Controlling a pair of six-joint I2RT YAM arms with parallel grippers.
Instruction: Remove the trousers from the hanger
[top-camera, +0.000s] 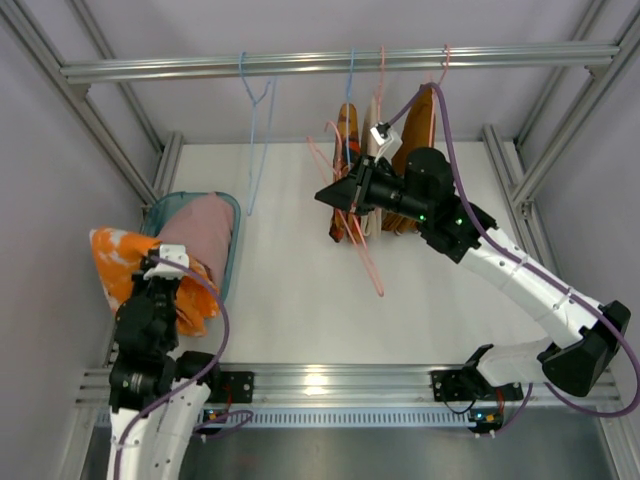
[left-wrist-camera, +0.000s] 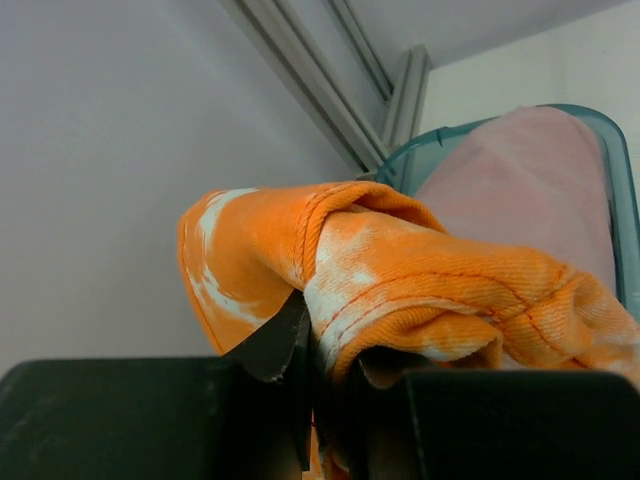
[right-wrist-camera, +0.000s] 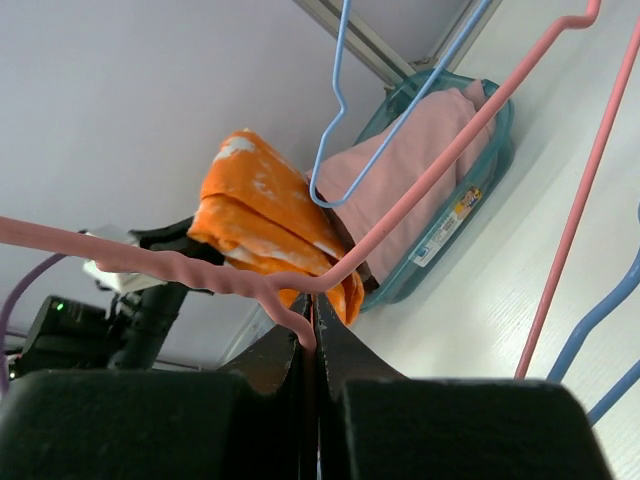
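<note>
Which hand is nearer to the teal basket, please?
Left. The left hand holds the orange trousers right beside the basket; the right hand is across the table, clamped on a pink hanger.

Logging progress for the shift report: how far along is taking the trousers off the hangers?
Done: the pale pink cloth trousers lie in the teal plastic basket, and the bright orange cloth trousers are off any hanger. In hand: the left tool is shut on the orange pair beside the basket, and the right tool clamps a bare pink wire hanger. Left: release both.
</note>
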